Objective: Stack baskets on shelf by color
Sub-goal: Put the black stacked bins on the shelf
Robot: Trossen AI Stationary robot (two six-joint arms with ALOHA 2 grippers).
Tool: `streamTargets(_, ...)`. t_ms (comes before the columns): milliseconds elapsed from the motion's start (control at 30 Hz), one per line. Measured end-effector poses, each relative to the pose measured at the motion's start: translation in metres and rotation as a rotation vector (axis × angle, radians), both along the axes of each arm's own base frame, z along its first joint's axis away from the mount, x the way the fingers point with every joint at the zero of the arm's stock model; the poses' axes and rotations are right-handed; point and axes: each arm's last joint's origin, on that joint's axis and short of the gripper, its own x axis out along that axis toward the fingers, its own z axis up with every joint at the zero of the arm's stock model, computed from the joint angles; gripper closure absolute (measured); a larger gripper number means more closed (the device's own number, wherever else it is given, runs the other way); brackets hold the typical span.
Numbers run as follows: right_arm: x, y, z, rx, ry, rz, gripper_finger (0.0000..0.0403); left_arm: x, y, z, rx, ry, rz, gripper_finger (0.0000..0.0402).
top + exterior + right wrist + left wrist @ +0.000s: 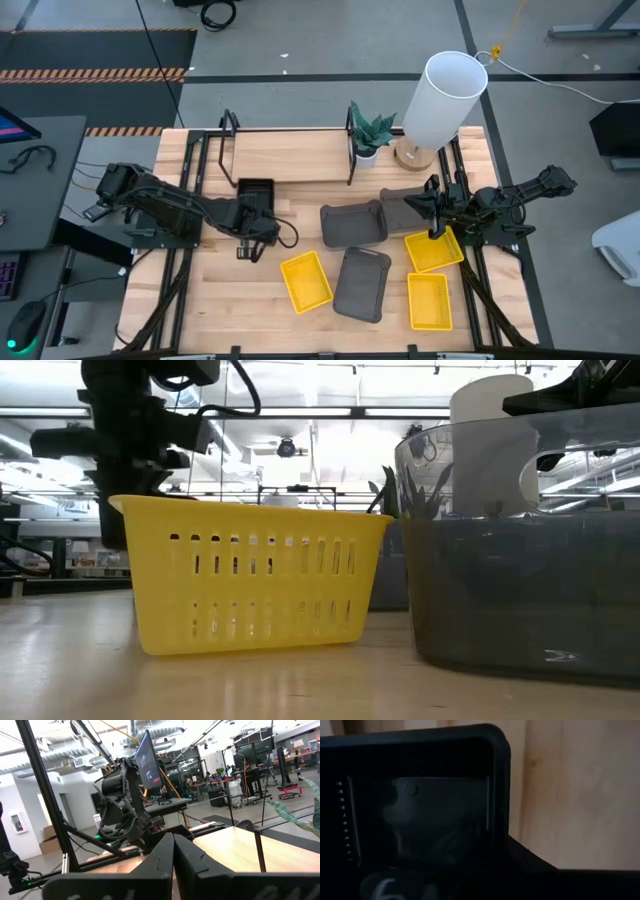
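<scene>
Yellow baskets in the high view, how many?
3. One yellow basket lies front centre on the table, one front right, and one just behind that, under the right tool. None appears hidden, though the arms cover some of the table.

Three yellow baskets (306, 279), three grey baskets (361, 283) lie scattered near shelf (290, 157); black basket (256, 192) beside it.
</scene>
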Motion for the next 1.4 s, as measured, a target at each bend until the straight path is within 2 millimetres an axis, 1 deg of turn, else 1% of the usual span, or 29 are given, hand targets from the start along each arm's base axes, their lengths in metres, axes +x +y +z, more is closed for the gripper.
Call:
streamTargets(167, 0.0, 0.0, 0.0, 0.0, 0.0, 0.0, 0.0391, 0.0, 0.014, 0.004, 0.018, 0.001, 0.013, 0.0388)
streamTargets(400, 0.0, 0.0, 0.0, 0.0, 0.0, 0.0, 0.0391, 0.002, 0.044, 0.008, 0.017, -0.02, 0.048, 0.0388)
streamTargets(467, 0.0, 0.0, 0.0, 0.0, -0.001, 0.0, 0.0391, 0.004, 0.053, 0.006, 0.007, -0.047, 0.054, 0.0388)
streamTargets(667, 0.0, 0.0, 0.0, 0.0, 0.0, 0.0, 0.0391, 0.0, 0.078, -0.002, 0.021, -0.038, 0.044, 0.0388)
streamTargets(833, 0.0, 0.0, 0.0, 0.0, 0.0, 0.0, 0.0391, -0.001, 0.094, -0.002, 0.007, -0.041, 0.033, 0.0388)
streamTargets(1133, 0.0, 0.0, 0.0, 0.0, 0.0, 0.0, 0.0391, -0.008, 0.124, -0.002, 0.012, -0.011, 0.039, 0.0384)
streamTargets(1400, 0.0, 0.0, 0.0, 0.0, 0.0, 0.0, 0.0391, -0.016, 0.147, -0.001, 0.026, -0.008, 0.081, 0.0386)
